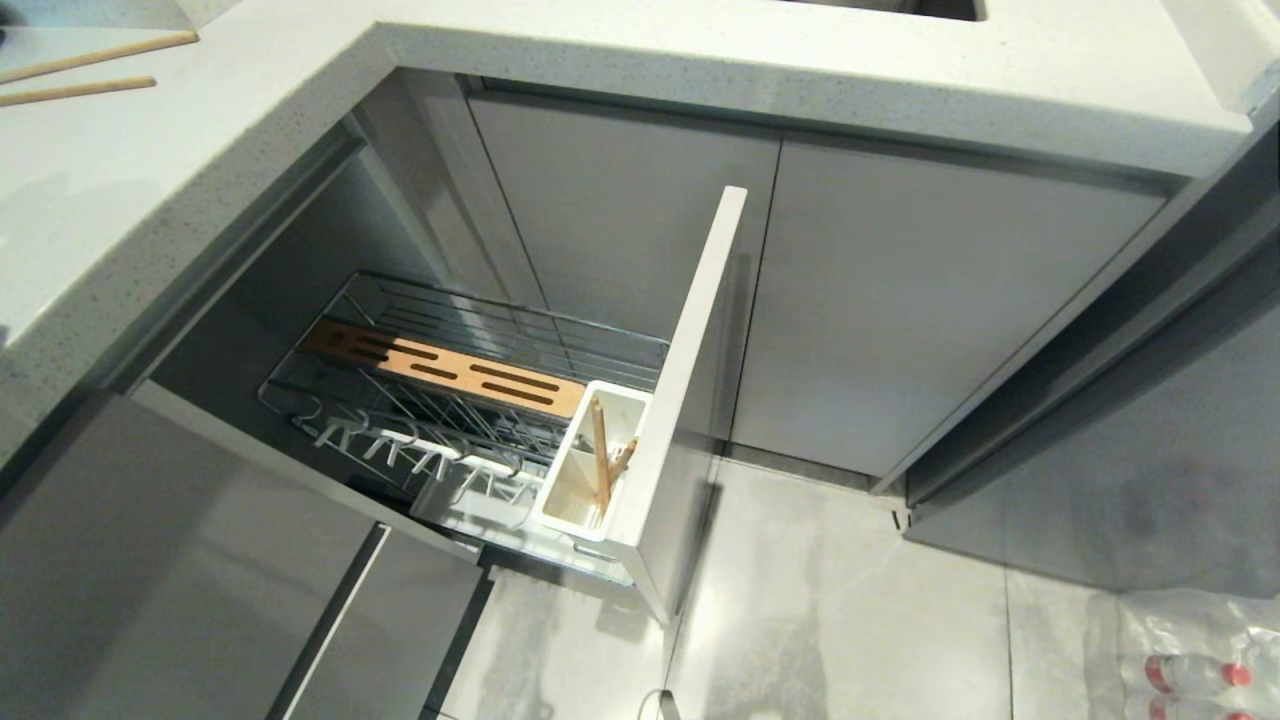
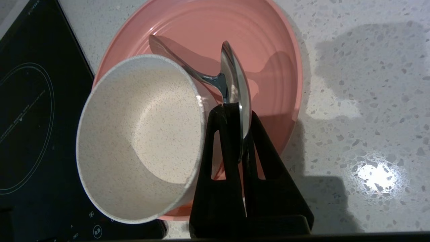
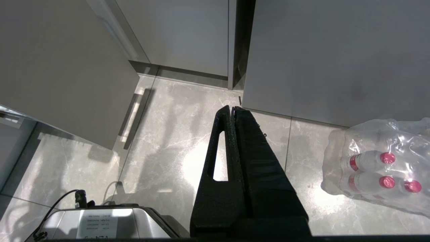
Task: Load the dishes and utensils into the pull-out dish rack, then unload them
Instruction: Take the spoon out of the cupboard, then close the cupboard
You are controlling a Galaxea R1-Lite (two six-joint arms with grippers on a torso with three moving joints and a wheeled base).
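Note:
My left gripper [image 2: 236, 112] is shut on the bowl end of the shiny metal spoon [image 2: 235, 77], which stands on edge between the jaws. Its handle reaches out over the pink plate [image 2: 235, 30] on the speckled counter. The white bowl [image 2: 137, 134] sits on the plate beside the gripper. In the head view the pull-out dish rack [image 1: 480, 330] stands pulled out, showing its wooden strip [image 1: 450, 372], white utensil cup [image 1: 560, 500] and pale front panel [image 1: 690, 380]. The chopsticks [image 1: 90, 60] lie on the counter at the far left. My right gripper [image 3: 232, 108] hangs shut over the floor, holding nothing.
A black induction hob [image 2: 27, 117] borders the plate. A wooden stick-like piece [image 1: 602, 455] stands in the utensil cup. Grey cabinet doors [image 1: 930, 320] flank the rack. A wrapped pack of bottles [image 3: 379, 164] lies on the floor tiles, and my base [image 3: 100, 222] is below the right arm.

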